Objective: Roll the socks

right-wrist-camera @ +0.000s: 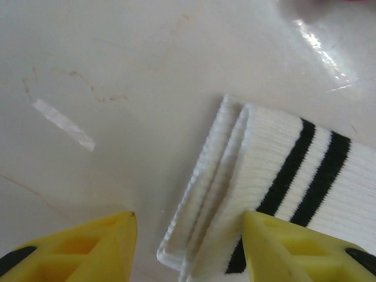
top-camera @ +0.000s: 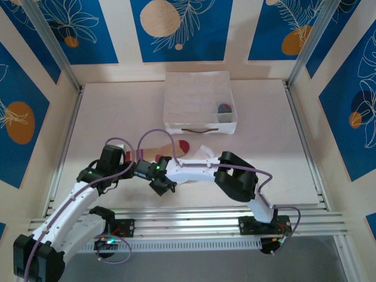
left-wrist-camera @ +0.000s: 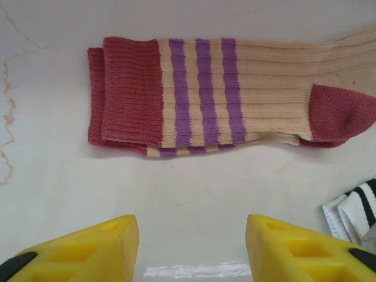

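Observation:
The tan sock (left-wrist-camera: pixel 235 88) lies flat, its maroon cuff and purple stripes to the left and its maroon toe (top-camera: pixel 183 145) to the right. My left gripper (left-wrist-camera: pixel 192 235) is open just short of it, with bare table between the yellow fingers (left-wrist-camera: pixel 100 247); from above it (top-camera: pixel 129 161) sits at the cuff end. The white sock (right-wrist-camera: pixel 282 176) with black cuff stripes lies under my right gripper (right-wrist-camera: pixel 189 235), which is open astride the cuff's edge. Its right finger (right-wrist-camera: pixel 294 247) is over the fabric. A corner of the white sock (left-wrist-camera: pixel 355 214) also lies to the left gripper's right. My right gripper (top-camera: pixel 163 184) is close beside the left one.
A white compartment box (top-camera: pixel 200 126) stands at the back middle, with a small rolled bundle (top-camera: pixel 224 108) in its right front cell. The right arm (top-camera: pixel 235 176) stretches across the table in front of the socks. A strip of tape (right-wrist-camera: pixel 63 124) is stuck on the tabletop.

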`<state>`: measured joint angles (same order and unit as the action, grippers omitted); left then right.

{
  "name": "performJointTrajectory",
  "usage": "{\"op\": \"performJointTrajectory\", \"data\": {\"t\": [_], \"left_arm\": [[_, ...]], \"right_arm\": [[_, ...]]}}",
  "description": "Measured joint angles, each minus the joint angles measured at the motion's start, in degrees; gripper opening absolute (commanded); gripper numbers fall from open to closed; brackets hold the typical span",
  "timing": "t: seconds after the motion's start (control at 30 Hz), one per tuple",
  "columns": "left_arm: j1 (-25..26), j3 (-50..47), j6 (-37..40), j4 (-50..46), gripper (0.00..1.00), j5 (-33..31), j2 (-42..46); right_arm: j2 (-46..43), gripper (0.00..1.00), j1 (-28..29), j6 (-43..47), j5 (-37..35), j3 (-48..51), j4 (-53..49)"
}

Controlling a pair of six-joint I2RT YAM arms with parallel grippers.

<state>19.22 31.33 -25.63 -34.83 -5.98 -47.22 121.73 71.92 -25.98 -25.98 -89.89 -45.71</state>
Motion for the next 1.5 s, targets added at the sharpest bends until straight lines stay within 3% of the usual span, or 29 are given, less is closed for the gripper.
{"op": "performJointTrajectory", "data": {"t": [0.13,0.3,0.47,0.6,0.83,0.97,1.23,1.43,1.5], "left_arm": [[0.0,-0.3,1.2,1.2,0.50,2.5,0.3],[0.0,-3.7,3.7,8.7,0.49,11.1,1.6],[1.2,-9.6,5.5,22.9,0.46,20.7,1.2],[6.3,-14.9,10.3,37.5,0.38,27.7,-0.5],[18.7,-16.3,29.8,49.7,0.50,36.8,-5.9],[20.4,-16.4,38.2,53.8,0.56,39.2,-11.1],[20.4,-16.2,48.6,61.5,0.57,42.3,-26.5],[20.4,-15.0,49.5,67.6,0.44,44.9,-33.8],[20.4,-14.7,49.4,69.2,0.30,45.6,-34.6]], "right_arm": [[-1.8,0.21,0.7,1.1,-0.2,2.9,2.4],[-10.3,0.11,-1.3,3.2,5.0,14.5,7.9],[-20.9,0.09,-9.6,5.0,17.0,27.5,13.9],[-26.2,0.08,-16.4,6.7,26.7,33.9,17.2],[-29.9,0.08,-24.0,8.8,42.1,39.0,21.3],[-30.0,0.08,-26.6,9.7,47.3,39.6,21.5],[-28.3,0.08,-27.9,10.5,55.0,39.9,22.6],[-26.2,0.08,-28.1,11.0,56.9,39.9,22.5],[-25.8,0.08,-28.1,11.2,56.9,39.9,22.3]]}}
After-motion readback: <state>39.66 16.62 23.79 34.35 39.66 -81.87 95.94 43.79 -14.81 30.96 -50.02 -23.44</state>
